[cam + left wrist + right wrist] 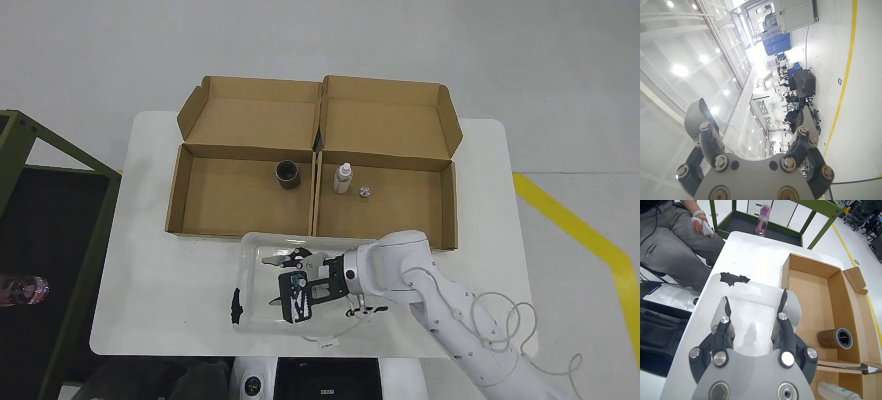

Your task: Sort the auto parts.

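Observation:
My right gripper [275, 281] [755, 294] hangs open over a shallow white tray [252, 243] [745, 313] at the table's front, with nothing between its fingers. A torn black piece [237, 304] [733, 279] lies on the tray's left rim. Behind the tray stand two open cardboard boxes. The left box [215, 190] [810, 285] holds a dark cylindrical bearing [288, 175] [834, 338]. In the right box [420, 200] are a white bottle [343, 178] [836, 390] and a small metal part [365, 190]. My left gripper [751, 106] is open, pointing up into the room, holding nothing.
A green-framed cart [40, 200] [810, 211] stands off the table's left side with a pink bottle [20, 290] [762, 220] on it. Bare white tabletop [170, 290] lies left of the tray. The boxes' raised lids [320, 110] line the table's back.

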{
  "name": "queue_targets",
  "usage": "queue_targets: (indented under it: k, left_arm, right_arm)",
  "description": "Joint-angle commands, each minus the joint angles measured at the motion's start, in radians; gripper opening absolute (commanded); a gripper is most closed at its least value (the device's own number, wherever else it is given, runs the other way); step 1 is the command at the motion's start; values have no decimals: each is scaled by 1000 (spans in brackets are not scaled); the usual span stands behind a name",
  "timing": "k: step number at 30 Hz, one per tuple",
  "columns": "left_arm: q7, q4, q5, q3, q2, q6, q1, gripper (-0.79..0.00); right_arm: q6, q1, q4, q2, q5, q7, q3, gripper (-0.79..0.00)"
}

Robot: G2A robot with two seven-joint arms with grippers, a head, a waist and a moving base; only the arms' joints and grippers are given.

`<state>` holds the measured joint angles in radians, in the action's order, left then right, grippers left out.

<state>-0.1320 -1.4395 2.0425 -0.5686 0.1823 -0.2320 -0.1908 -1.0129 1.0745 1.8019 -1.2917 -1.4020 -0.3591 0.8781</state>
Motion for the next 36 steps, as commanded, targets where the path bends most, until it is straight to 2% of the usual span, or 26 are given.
queue_targets:
  k: [1,12,25,36]
  left_arm:
    - [0,0,0,0,0,0,0,0]
    - [0,0,0,0,0,0,0,0]
    - [0,0,0,0,0,0,0,0]
    - [0,0,0,0,0,0,0,0]
  right_arm:
    - [1,11,-2,6,-6,4,-1,-317]
    - [1,48,-17,35,-88,53,-22,-317]
    - [13,52,-92,46,-161,92,-58,-329]
    - [47,33,-138,45,-211,101,-97,-385]
